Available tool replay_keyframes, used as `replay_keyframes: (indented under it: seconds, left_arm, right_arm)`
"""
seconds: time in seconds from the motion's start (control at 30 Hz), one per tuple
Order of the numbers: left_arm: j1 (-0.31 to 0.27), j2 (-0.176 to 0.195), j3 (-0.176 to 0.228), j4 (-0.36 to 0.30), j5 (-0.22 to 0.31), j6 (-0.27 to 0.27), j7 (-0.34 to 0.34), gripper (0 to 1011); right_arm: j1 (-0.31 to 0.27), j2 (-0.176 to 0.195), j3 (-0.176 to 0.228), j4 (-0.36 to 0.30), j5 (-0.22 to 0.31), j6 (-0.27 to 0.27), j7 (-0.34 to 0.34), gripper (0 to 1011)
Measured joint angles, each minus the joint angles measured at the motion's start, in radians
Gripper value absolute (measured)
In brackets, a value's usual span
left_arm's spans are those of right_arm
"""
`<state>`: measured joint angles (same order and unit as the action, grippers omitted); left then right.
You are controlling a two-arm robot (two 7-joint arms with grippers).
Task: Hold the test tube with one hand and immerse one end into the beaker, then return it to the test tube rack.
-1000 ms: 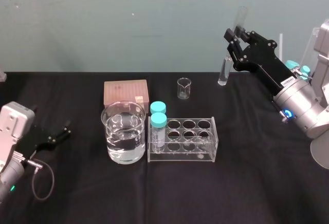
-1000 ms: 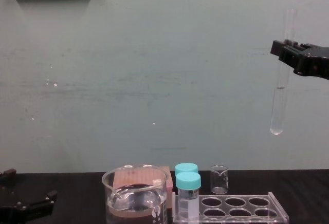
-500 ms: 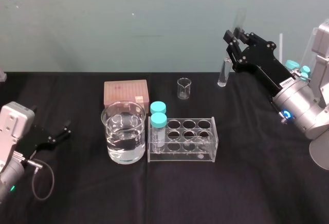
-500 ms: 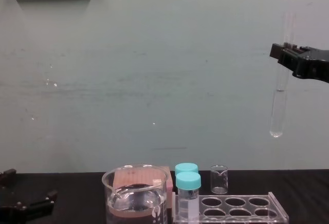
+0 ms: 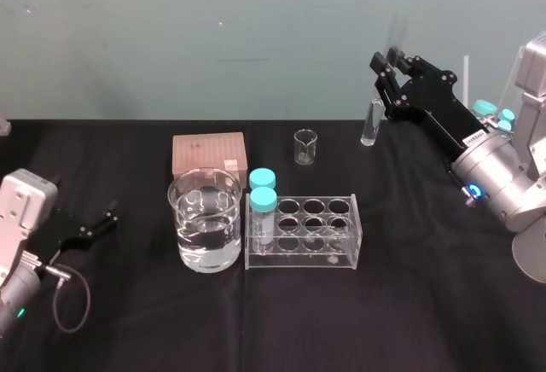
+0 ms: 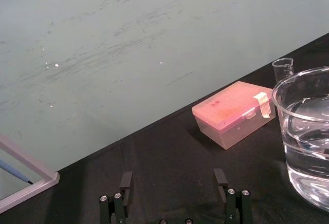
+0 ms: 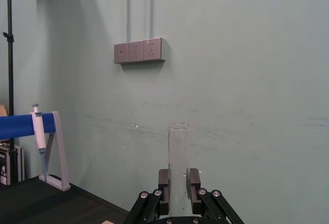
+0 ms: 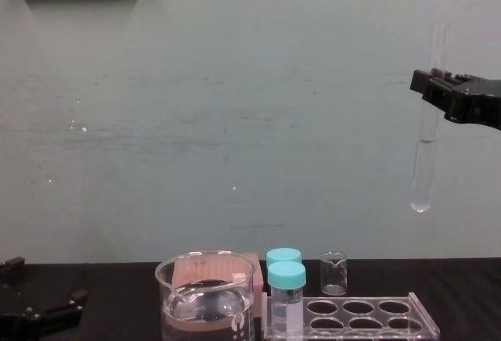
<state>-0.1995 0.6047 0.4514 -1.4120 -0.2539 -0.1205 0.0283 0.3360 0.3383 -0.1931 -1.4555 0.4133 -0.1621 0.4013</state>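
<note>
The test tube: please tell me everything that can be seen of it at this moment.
The test tube is a long, thin tube of clear glass with a rounded bottom and an open top without a cap. It hangs nearly upright in the air, its bottom well above the test tube rack. The fingers of the right gripper clamp its upper part; nothing else touches it.

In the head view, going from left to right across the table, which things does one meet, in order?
Left tool, open, parked at the left → beaker → test tube rack → test tube, held above the table by the right tool.
</note>
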Motion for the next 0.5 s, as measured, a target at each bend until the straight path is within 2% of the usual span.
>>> replay_keyframes:
  seconds: [0.33, 0.5]
  left_arm:
    - [0.000, 0.000, 0.000, 0.000, 0.000, 0.000, 0.000, 1000]
    - [0.000, 0.000, 0.000, 0.000, 0.000, 0.000, 0.000, 1000]
  right_arm:
    - [0.004, -0.001, -0.002, 0.006, -0.003, 0.006, -0.001, 227]
    - [0.020, -0.006, -0.012, 0.031, -0.010, 0.015, -0.003, 227]
